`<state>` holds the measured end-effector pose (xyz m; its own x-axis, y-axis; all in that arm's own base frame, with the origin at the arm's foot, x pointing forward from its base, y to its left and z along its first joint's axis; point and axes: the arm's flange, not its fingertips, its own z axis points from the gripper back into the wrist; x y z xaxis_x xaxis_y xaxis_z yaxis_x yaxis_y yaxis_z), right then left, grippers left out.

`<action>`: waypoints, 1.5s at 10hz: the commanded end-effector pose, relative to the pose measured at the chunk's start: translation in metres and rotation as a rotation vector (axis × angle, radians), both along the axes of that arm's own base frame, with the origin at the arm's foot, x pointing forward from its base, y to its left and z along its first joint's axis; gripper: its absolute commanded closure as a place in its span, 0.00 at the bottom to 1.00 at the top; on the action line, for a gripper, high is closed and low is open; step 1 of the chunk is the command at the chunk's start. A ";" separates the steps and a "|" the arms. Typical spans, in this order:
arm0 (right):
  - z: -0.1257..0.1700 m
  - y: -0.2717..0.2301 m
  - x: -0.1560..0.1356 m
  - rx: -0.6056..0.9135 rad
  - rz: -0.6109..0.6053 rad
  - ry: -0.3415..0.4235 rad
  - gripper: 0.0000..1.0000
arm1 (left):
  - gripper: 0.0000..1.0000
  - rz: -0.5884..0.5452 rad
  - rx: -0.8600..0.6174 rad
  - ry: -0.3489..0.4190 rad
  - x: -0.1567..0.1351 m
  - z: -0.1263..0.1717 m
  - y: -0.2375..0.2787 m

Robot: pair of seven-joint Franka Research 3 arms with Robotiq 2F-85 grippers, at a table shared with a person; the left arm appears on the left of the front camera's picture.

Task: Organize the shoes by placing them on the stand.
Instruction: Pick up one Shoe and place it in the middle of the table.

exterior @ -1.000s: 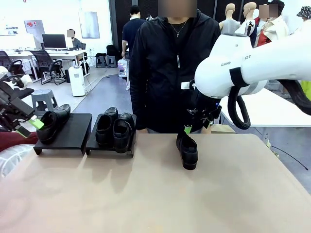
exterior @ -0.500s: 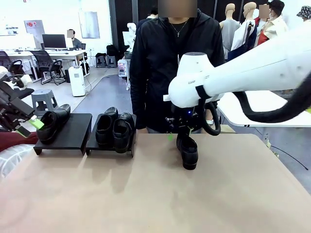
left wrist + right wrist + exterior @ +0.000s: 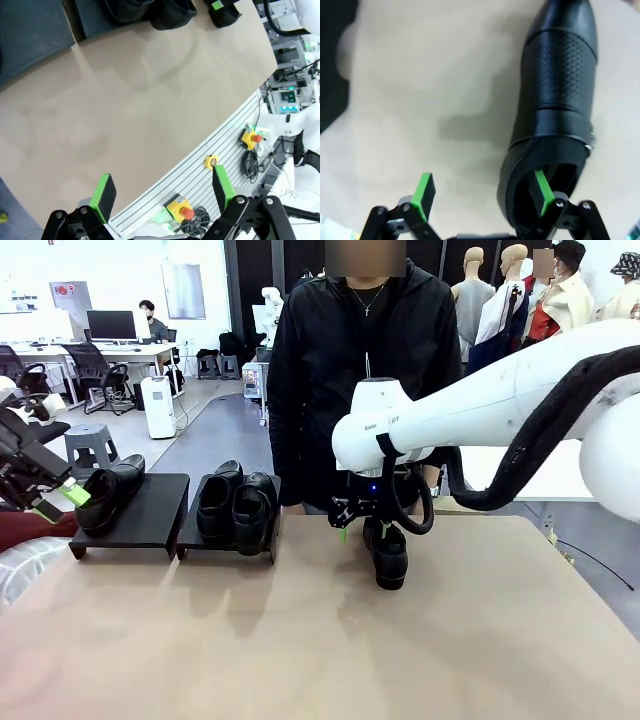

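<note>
Three black shiny shoes rest on the low black stand (image 3: pixel 150 530): one (image 3: pixel 105 496) on its left platform, two (image 3: pixel 215 502) (image 3: pixel 252 510) on its right platform. The fourth shoe (image 3: pixel 388 554) lies on the table in front of the person. My right gripper (image 3: pixel 362 530) is open at that shoe's heel end. In the right wrist view one fingertip (image 3: pixel 541 191) sits over the opening of the shoe (image 3: pixel 559 100), the other (image 3: pixel 424 192) over bare table. My left gripper (image 3: pixel 60 502) is open at the far left, beside the left platform's shoe. It is also open in its own view (image 3: pixel 163 192).
A person in a black jacket (image 3: pixel 365 370) stands at the table's far edge behind the lone shoe. The left wrist view looks down at the tan tabletop (image 3: pixel 140 100) and its slotted metal edge (image 3: pixel 215 150) with yellow-and-red button boxes.
My right arm has swung leftward and lowered, bringing its gripper from behind the lone shoe down around its heel end. The left arm and the shoes have not moved.
</note>
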<state>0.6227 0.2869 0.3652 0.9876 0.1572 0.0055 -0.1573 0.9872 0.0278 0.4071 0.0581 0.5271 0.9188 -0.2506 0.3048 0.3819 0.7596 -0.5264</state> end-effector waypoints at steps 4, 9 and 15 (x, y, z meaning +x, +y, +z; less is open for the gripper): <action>-0.009 0.002 0.016 -0.024 -0.096 0.058 0.06 | 0.00 -0.014 0.005 -0.004 -0.003 -0.001 0.003; -0.005 -0.003 0.012 -0.002 -0.128 0.057 1.00 | 0.00 -0.014 0.005 -0.004 -0.003 -0.001 0.003; 0.006 -0.021 0.002 -0.041 -0.168 0.061 1.00 | 0.00 -0.014 0.005 -0.004 -0.003 -0.001 0.003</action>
